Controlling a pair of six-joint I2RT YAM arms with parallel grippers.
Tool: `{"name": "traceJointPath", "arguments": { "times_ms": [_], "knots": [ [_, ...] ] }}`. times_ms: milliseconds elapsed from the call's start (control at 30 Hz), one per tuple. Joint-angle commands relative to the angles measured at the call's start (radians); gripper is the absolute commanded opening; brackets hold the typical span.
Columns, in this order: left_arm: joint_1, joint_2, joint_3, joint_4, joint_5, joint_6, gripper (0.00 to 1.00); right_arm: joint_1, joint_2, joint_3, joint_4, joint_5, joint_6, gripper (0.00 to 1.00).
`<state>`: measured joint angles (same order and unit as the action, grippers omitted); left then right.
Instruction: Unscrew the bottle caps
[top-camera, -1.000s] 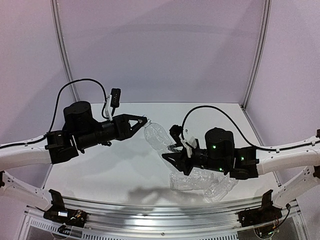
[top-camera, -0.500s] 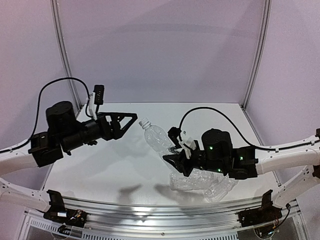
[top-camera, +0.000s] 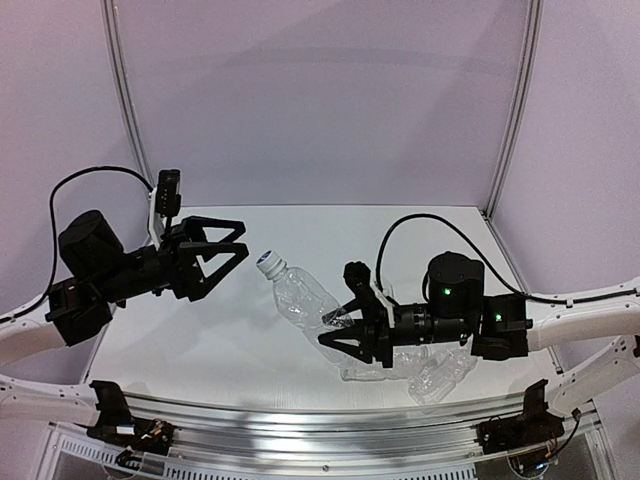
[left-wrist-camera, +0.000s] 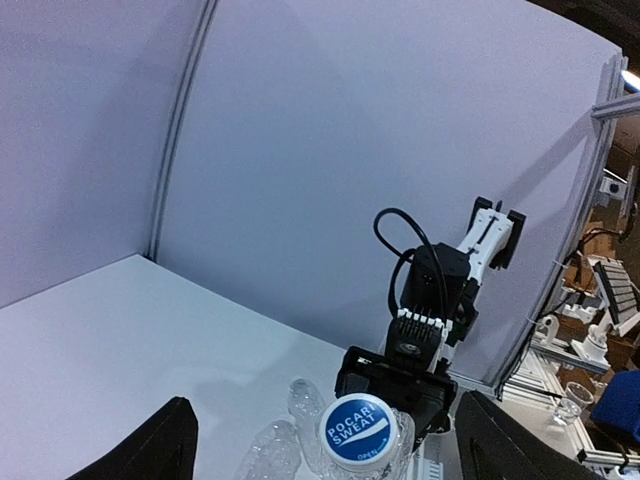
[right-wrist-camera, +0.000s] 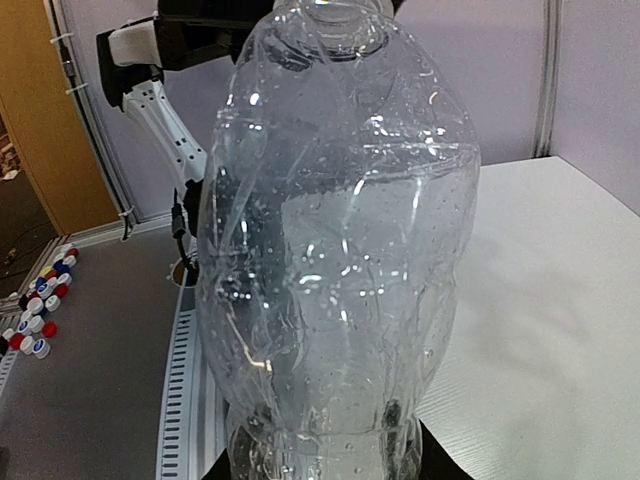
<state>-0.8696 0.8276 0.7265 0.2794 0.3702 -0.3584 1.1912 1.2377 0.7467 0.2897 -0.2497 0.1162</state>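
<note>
My right gripper (top-camera: 335, 328) is shut on the base end of a clear crinkled bottle (top-camera: 298, 298), which tilts up and to the left. Its cap (top-camera: 267, 262), white with a blue printed top, sits on the neck and faces my left gripper (top-camera: 244, 241). That gripper is open and a short way off to the left of the cap, apart from it. In the left wrist view the cap (left-wrist-camera: 357, 430) lies between the spread fingers (left-wrist-camera: 165, 447). The bottle (right-wrist-camera: 340, 250) fills the right wrist view and hides most of the right gripper (right-wrist-camera: 325, 472).
Two more clear bottles (top-camera: 385, 362) (top-camera: 442, 373) lie on the white table (top-camera: 200, 340) under the right arm, near the front rail (top-camera: 320, 425). Several loose coloured caps (right-wrist-camera: 38, 305) lie on the floor beyond the table's edge.
The left gripper has let go of the cap, opened wide and pulled back to the left. The right gripper has shifted the bottle lower and leftward; the cap stays on the neck.
</note>
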Motion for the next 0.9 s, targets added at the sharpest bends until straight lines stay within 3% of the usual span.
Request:
{"name": "traceJointPath", "arguments": {
  "times_ms": [0,333,567,767,867],
  "knots": [
    [0.006,0.055,-0.004,0.084,0.121,-0.011,0.85,0.004,-0.013,-0.013,0.03,-0.085,0.01,0.04],
    [0.008,0.138,0.007,0.178,0.198,-0.081,0.73,0.004,-0.005,-0.006,0.029,-0.091,0.014,0.05],
    [0.005,0.147,0.009,0.194,0.232,-0.083,0.72,0.004,-0.006,-0.007,0.028,-0.088,0.016,0.04],
    [0.001,0.157,0.019,0.186,0.242,-0.08,0.55,0.004,-0.01,-0.005,0.025,-0.087,0.016,0.04],
    [-0.003,0.169,0.042,0.146,0.262,-0.06,0.58,0.005,-0.016,-0.007,0.022,-0.089,0.02,0.04]
  ]
}}
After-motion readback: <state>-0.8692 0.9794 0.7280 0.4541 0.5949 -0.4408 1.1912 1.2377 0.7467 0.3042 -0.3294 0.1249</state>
